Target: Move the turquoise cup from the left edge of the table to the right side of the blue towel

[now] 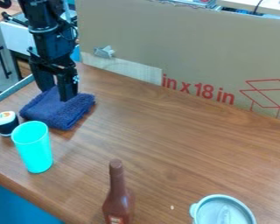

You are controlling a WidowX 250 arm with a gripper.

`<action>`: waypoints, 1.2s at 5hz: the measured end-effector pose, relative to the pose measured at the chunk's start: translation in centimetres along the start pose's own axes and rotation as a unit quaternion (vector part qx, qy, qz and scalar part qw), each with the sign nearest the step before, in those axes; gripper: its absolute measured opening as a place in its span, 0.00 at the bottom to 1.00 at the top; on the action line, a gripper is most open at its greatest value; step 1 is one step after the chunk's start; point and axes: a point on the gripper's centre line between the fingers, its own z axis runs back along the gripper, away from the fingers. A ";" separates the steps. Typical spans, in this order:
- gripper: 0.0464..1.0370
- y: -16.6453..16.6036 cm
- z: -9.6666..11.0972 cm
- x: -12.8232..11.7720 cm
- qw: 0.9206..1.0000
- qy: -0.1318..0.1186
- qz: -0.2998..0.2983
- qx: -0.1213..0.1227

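One gripper [56, 94], jaws apart, at navy cloth [61, 114]; turquoise cup [35, 151] near.

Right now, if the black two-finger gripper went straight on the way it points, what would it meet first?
The folded, dark blue, fuzzy cloth, right below the gripper. Its fingertips may even be touching it; the depth is unclear.

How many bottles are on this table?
1: a brown bottle, upright at the picture's bottom edge, between the turquoise cup and the round grey container. None seems hidden.
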 end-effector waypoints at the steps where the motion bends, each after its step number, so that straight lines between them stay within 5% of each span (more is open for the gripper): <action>1: 0.96 -0.3 -0.9 -0.4 1.000 0.013 0.001 -0.008; 2: 0.96 -0.2 3.3 -3.2 0.998 -0.054 0.005 0.006; 3: 0.96 0.3 5.3 -6.8 0.994 -0.102 0.014 -0.023; 4: 0.96 0.0 4.2 -9.1 0.997 -0.079 0.012 -0.020; 5: 0.96 0.5 2.3 -10.5 0.999 -0.047 0.022 0.014; 6: 0.96 0.2 0.3 -8.9 0.999 -0.017 0.014 0.034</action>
